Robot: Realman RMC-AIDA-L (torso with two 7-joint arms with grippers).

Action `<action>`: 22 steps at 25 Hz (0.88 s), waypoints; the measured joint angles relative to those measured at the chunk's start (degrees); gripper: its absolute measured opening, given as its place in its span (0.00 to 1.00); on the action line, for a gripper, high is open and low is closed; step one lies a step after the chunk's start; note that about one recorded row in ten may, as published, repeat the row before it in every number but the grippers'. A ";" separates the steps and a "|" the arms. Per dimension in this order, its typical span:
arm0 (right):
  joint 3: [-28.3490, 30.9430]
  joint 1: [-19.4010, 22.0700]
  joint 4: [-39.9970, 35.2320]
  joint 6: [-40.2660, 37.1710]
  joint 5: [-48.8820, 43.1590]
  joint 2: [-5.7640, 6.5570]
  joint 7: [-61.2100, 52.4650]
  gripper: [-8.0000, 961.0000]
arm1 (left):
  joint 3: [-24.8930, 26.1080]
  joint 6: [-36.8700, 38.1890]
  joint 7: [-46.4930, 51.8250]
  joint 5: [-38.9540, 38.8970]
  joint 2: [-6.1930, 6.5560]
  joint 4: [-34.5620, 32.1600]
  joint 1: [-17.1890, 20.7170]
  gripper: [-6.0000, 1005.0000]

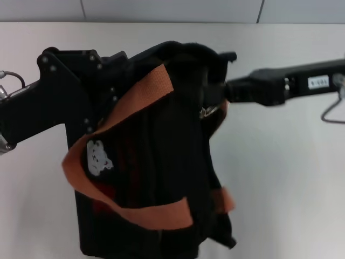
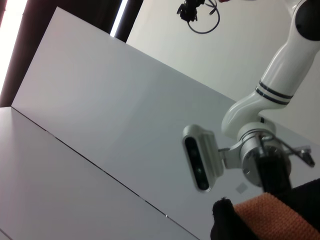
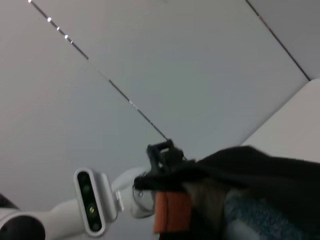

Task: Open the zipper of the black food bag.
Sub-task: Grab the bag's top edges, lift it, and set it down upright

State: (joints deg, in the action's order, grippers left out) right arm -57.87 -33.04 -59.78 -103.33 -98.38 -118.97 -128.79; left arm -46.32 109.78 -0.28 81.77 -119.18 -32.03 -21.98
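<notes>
The black food bag fills the frame's centre, left gripper bracing its upper-left side, right gripper at the zipper upper-middle, right grip unreadable—opening looks underway, and next the right gripper opens.

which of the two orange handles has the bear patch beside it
The big looping orange handle on the black food bag's left side; the white bear patch sits inside its loop. The other handle shows only a short stub.

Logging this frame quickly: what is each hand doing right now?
Left hand: against the bag at its far left edge; grip cannot be told.
Right hand: at the bag's top by the zipper pull; grip cannot be told.
</notes>
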 joint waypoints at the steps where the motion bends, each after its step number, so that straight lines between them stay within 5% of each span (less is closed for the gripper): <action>1: -0.09 0.64 -0.43 -0.67 -0.07 0.03 0.36 0.01 | 0.01 -0.19 0.08 -0.03 0.00 0.11 -0.10 0.14; 12: -0.63 3.01 -0.96 -5.01 -6.62 -0.27 1.73 0.02 | 0.02 -1.35 0.52 -0.20 0.00 1.53 -1.50 0.14; 22: 5.66 4.06 -8.08 -6.46 -4.13 -0.18 15.76 0.09 | 0.00 -1.07 0.54 -0.13 0.00 1.47 -1.91 0.14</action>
State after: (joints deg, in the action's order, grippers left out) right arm -52.22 -28.98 -67.86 -109.79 -102.51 -119.15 -113.03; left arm -46.32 108.70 0.27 81.64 -119.18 -30.56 -23.89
